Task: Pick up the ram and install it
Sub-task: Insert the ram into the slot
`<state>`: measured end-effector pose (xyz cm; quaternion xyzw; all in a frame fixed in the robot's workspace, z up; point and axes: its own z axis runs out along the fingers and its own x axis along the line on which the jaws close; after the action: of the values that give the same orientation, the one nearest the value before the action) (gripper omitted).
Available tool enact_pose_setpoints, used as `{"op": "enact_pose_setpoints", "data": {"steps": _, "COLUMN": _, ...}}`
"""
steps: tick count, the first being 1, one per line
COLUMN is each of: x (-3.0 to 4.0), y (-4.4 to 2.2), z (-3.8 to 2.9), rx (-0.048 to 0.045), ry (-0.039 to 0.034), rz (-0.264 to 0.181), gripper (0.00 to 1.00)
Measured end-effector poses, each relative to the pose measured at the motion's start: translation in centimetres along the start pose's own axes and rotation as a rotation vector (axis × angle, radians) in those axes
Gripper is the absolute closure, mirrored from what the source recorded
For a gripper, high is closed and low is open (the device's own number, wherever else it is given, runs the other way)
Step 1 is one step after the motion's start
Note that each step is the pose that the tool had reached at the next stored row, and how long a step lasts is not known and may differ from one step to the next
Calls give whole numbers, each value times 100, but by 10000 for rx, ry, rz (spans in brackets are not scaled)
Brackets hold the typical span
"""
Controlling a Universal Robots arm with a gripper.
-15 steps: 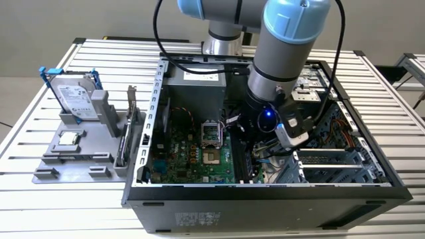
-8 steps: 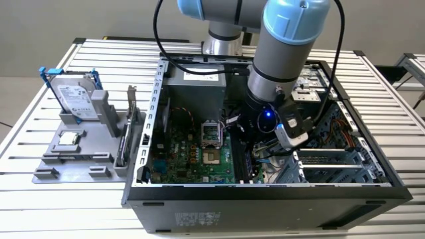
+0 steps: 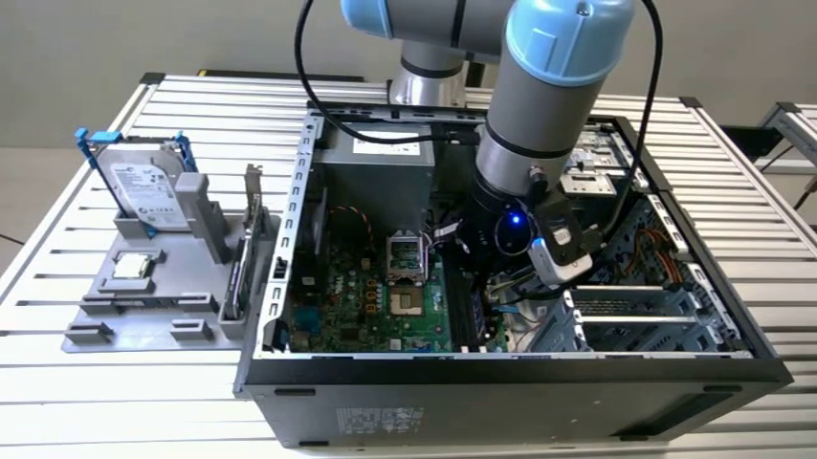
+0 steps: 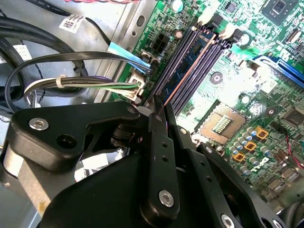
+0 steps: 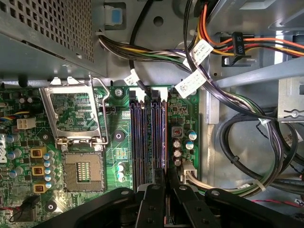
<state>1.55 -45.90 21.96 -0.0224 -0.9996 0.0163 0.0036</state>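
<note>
Matt black plastic pincer (image 4: 159,107)

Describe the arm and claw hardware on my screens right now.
The arm is grey tubing with light-blue joint caps; black cables loop along it, and a small blue light glows near the wrist. The claw is matte black, built of flat bolted links with silver screw heads, tapering to slim fingers.

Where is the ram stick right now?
In the second wrist view, the ram stands in one of the long dark slots, beside the processor socket, right at the tip of the gripper.
</note>
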Motion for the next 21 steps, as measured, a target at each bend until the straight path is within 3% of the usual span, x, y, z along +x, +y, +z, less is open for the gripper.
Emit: {"op": "enact_pose_setpoints", "data": {"steps": 21, "x": -22, "y": 2, "z": 2, "rx": 4, "ry": -3, "rz": -82, "gripper": 100}}
